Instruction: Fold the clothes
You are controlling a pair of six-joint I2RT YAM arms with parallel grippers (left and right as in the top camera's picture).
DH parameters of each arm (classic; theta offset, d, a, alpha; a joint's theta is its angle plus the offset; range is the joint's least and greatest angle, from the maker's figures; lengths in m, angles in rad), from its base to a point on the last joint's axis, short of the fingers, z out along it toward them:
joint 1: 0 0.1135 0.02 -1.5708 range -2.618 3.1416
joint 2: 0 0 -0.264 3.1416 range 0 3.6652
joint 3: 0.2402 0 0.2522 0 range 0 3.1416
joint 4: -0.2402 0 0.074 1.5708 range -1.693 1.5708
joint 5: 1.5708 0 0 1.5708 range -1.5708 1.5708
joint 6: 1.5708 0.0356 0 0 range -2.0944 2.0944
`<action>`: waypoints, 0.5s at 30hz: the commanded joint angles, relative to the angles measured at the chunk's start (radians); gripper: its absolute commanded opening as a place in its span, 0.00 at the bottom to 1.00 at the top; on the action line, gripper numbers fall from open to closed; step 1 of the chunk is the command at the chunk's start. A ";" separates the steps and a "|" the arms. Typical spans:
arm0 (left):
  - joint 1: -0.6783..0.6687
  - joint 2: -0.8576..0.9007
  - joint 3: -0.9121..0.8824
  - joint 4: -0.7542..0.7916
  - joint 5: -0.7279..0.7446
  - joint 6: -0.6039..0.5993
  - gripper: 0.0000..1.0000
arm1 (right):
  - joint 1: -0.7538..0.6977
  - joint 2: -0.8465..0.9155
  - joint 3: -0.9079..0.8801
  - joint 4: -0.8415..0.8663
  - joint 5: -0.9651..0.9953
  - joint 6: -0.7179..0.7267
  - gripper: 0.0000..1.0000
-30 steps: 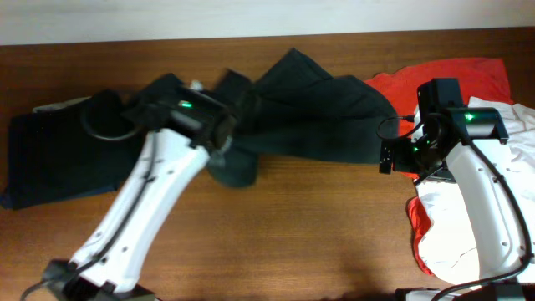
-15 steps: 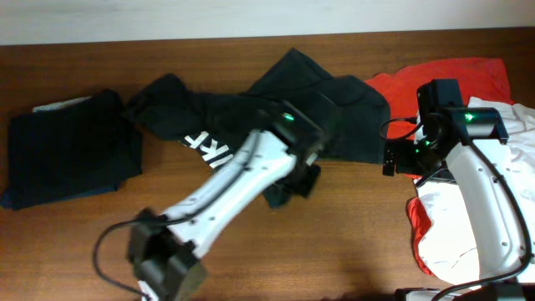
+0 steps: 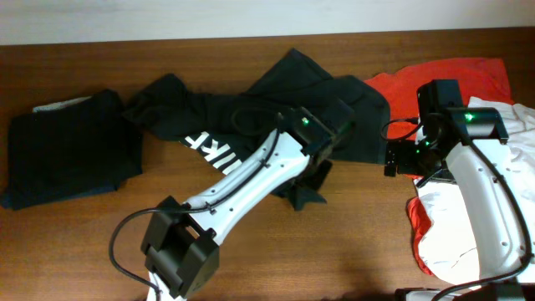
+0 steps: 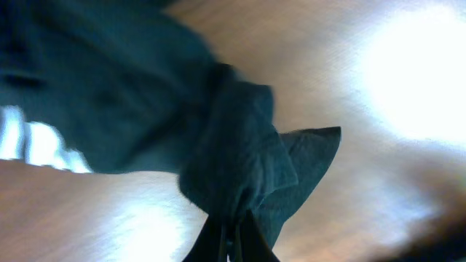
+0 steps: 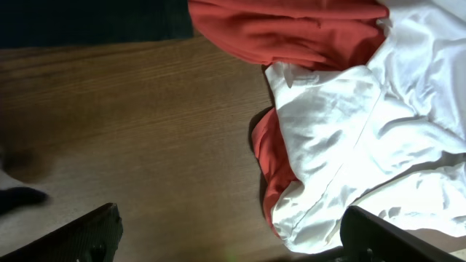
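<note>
A large black T-shirt (image 3: 276, 104) with white block lettering (image 3: 211, 149) lies crumpled across the middle back of the table. My left gripper (image 3: 316, 171) is shut on a bunched corner of it (image 4: 240, 167) and holds that corner well above the wood. A folded dark garment (image 3: 71, 159) lies at the far left. A red garment (image 3: 456, 71) and a white garment (image 5: 364, 138) lie at the right. My right gripper (image 5: 229, 240) is open and empty, over bare wood by the edge of the red (image 5: 291, 29) and white clothes.
The wooden table (image 3: 351, 242) runs across the front. A pale wall edge lies along the back. The right arm's body (image 3: 481, 180) covers part of the white garment.
My left arm swept from the left side to the middle, dragging a corner of the black T-shirt rightward and forward; the white lettering came into view. The right arm barely moved.
</note>
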 commanded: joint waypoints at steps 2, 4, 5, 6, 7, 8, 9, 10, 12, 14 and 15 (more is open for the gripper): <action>0.136 0.002 0.016 0.190 -0.318 0.014 0.00 | -0.005 -0.014 0.012 -0.001 0.020 0.008 0.99; 0.223 0.003 0.016 0.356 -0.303 0.025 0.00 | -0.005 -0.014 0.012 -0.001 0.020 0.012 0.99; 0.263 0.003 0.016 0.423 -0.245 0.024 0.00 | -0.005 -0.014 0.012 -0.001 0.019 0.013 0.99; 0.296 0.003 0.016 0.471 -0.162 0.024 0.04 | -0.005 -0.014 0.012 -0.001 0.019 0.012 0.99; 0.329 0.005 0.016 0.499 -0.066 0.024 0.35 | -0.005 -0.014 0.012 -0.001 0.019 0.012 0.99; 0.359 0.006 0.016 0.505 0.035 0.024 0.87 | -0.005 -0.014 0.012 -0.001 0.019 0.012 0.99; 0.377 0.006 0.016 0.491 0.080 0.024 0.99 | -0.005 -0.014 0.012 -0.001 0.019 0.013 0.99; 0.386 0.006 0.016 0.471 0.102 0.024 0.99 | -0.005 -0.014 0.012 -0.001 0.019 0.013 0.99; 0.388 0.006 0.016 0.436 0.136 0.024 0.99 | -0.005 -0.014 0.012 0.000 0.014 0.016 0.99; 0.378 0.006 0.016 0.420 0.138 0.025 0.99 | -0.005 -0.014 0.012 0.000 0.012 0.015 0.99; 0.353 0.014 0.015 0.418 0.137 0.035 0.99 | -0.005 -0.014 0.012 0.000 0.012 0.015 0.99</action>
